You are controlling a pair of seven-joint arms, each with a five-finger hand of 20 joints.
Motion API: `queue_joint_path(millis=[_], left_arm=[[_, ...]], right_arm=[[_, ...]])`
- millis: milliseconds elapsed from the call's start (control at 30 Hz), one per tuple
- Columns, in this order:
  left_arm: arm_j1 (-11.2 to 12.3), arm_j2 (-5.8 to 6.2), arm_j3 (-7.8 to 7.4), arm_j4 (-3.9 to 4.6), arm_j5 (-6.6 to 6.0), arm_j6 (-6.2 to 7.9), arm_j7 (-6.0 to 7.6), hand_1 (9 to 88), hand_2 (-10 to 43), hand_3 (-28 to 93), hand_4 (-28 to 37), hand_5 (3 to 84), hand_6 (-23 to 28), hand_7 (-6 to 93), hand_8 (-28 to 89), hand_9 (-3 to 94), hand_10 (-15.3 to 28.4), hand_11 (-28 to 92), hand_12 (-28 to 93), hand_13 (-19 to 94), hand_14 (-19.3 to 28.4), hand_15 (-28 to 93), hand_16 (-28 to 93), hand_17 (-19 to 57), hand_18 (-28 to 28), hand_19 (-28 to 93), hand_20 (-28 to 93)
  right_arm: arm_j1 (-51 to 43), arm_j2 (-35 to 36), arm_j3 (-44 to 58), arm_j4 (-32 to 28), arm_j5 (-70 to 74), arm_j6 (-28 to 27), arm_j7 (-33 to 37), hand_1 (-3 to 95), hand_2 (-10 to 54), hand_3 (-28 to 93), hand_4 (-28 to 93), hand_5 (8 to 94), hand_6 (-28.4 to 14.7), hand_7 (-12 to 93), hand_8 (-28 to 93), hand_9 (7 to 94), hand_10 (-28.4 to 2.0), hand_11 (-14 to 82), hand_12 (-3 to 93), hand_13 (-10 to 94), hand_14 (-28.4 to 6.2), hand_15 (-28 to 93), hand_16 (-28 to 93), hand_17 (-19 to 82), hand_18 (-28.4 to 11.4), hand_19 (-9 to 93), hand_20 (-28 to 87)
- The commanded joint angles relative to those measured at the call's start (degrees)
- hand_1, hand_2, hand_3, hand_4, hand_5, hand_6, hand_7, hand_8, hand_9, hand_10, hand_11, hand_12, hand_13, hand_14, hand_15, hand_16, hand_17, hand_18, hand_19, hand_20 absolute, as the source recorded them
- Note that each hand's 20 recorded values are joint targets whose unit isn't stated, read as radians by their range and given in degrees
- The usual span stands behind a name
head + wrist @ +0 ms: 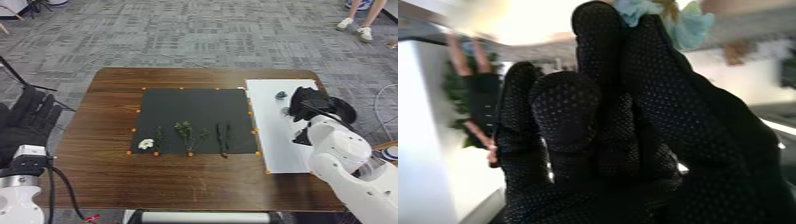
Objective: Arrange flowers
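Flower (146, 144) near corner of mat (187, 106)

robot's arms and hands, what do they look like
The left arm and right arm are white and rounded, with black cables beside the left. The left hand and right hand wear black gloves; the right one shows a dotted texture.

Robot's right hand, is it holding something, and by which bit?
The right hand seems to pinch the blue flower close to its petals, between thumb and fingertips. The glove hides whether it grips petals or stem.
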Motion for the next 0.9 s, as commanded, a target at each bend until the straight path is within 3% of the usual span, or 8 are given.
queue_joint_path(millis=[33, 367, 533, 600, 700, 900], left_arm=[[1.19, -0.02, 0.2, -0.29, -0.36, 0.4, -0.23, 22.1, 13.1, 74, -28.3, 40.2, 6.3, 7.7, -8, 30.7, 11.9, 14, 9, 23, 10.3, 16, -4, -3.6, 10.1, 18, 11], [-0.03, 0.29, 1.18, -0.08, -0.21, 0.64, -0.52, 22.1, 13.1, 74, -28.3, 40.2, 6.3, 7.6, -8, 30.5, 12.0, 14, 9, 23, 10.3, 16, -4, -3.6, 10.1, 18, 11], [-0.14, 0.46, 1.58, -0.06, -1.2, 0.71, -0.3, 22.1, 13.1, 74, -28.3, 40.2, 6.4, 7.6, -8, 30.5, 12.0, 14, 9, 23, 10.3, 15, -4, -3.6, 10.1, 18, 11], [-0.32, 0.58, 1.49, 0.04, -1.03, 0.77, -0.41, 22.1, 13.1, 74, -28.3, 40.2, 6.4, 7.6, -8, 30.4, 12.0, 14, 9, 23, 10.3, 15, -4, -3.7, 10.1, 18, 11], [-0.58, 0.7, 1.3, 0.69, -1.25, 0.94, -0.46, 22.0, 13.1, 74, -28.3, 40.2, 6.4, 7.6, -8, 30.4, 12.1, 14, 9, 23, 10.4, 16, -3, -3.7, 10.1, 18, 11], [0.39, 0.35, 0.73, 1.17, -2.56, 0.9, -0.19, 21.9, 13.2, 74, -28.3, 40.2, 6.3, 7.6, -8, 30.3, 12.1, 14, 9, 23, 10.3, 15, -4, -3.7, 10.1, 18, 11]], right_arm=[[13.88, -4.74, -6.71, -1.82, 4.69, 1.6, -7.83, 56.9, -9.5, 73, -28, 80.8, 0.9, 33, 14, 88.7, -7.3, 8.8, 41.0, 74, -7.0, 64, 41, 32, -22.2, 75, 34], [27.78, -14.63, -20.45, 6.93, 4.56, 1.01, -14.46, 56.2, -9.5, 74, -28, 80.3, 1.2, 34, 13, 88.6, -6.9, 8.8, 41.0, 73, -6.7, 64, 42, 31, -21.9, 75, 34], [30.85, -19.12, -25.43, 11.19, 4.0, 3.0, -15.02, 55.9, -9.5, 74, -28, 80.1, 1.3, 35, 13, 88.4, -6.6, 8.9, 41.0, 73, -6.7, 64, 42, 31, -21.8, 75, 34], [32.01, -20.01, -28.05, 12.71, 2.97, 3.04, -15.19, 55.9, -9.5, 74, -28, 80.2, 1.3, 35, 12, 88.5, -6.6, 8.9, 41.0, 73, -6.7, 64, 42, 31, -21.8, 75, 35], [33.22, -21.91, -31.21, 15.46, 3.34, 2.81, -14.03, 55.8, -9.5, 74, -28, 79.9, 1.5, 35, 12, 88.4, -6.5, 9.0, 41.0, 73, -6.8, 64, 42, 31, -21.8, 75, 35], [35.12, -25.66, -35.82, 20.7, 1.18, 1.22, -16.22, 55.6, -9.5, 74, -28, 79.4, 1.4, 36, 11, 88.4, -6.5, 9.1, 41.0, 73, -6.9, 65, 42, 31, -21.7, 75, 35]])
